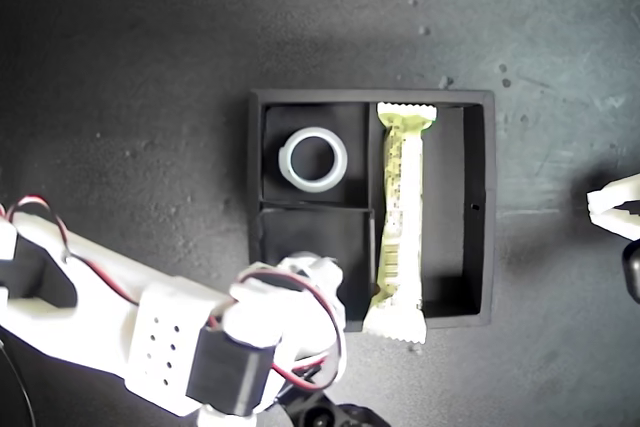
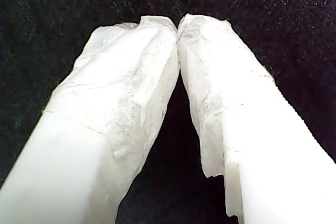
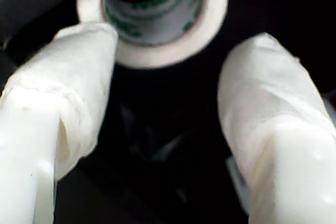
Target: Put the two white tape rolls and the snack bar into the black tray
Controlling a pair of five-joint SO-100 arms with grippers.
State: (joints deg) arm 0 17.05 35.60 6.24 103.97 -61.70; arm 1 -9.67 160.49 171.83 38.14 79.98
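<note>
A black tray (image 1: 480,212) sits on a dark mat (image 1: 130,87) near the middle of the exterior view. It has two small compartments on the view's left and one long compartment on the view's right.

One white tape roll (image 1: 313,158) lies flat in the upper small compartment, its round hole facing up. The snack bar (image 1: 400,217) lies lengthwise in the long compartment against the divider, its lower crimped end overhanging the tray's near wall onto the mat.

My second gripper (image 3: 168,72) hangs over the lower small compartment, fingers spread wide with dark tray floor showing between them. In its wrist view a second white roll (image 3: 173,30) with green print on its inner core lies just past the fingertips (image 3: 86,51), nothing clamped between them; one finger overlaps the roll's rim, though contact cannot be told. In the exterior view this arm (image 1: 120,317) reaches in from the view's lower left, its white body and red wiring covering most of that compartment, so the roll there is hidden.

My first gripper (image 2: 178,24) is over bare mat, its padded fingers brought together at the tips and holding nothing. A white gripper (image 1: 615,207) shows at the exterior view's right edge, well apart from the tray.
</note>
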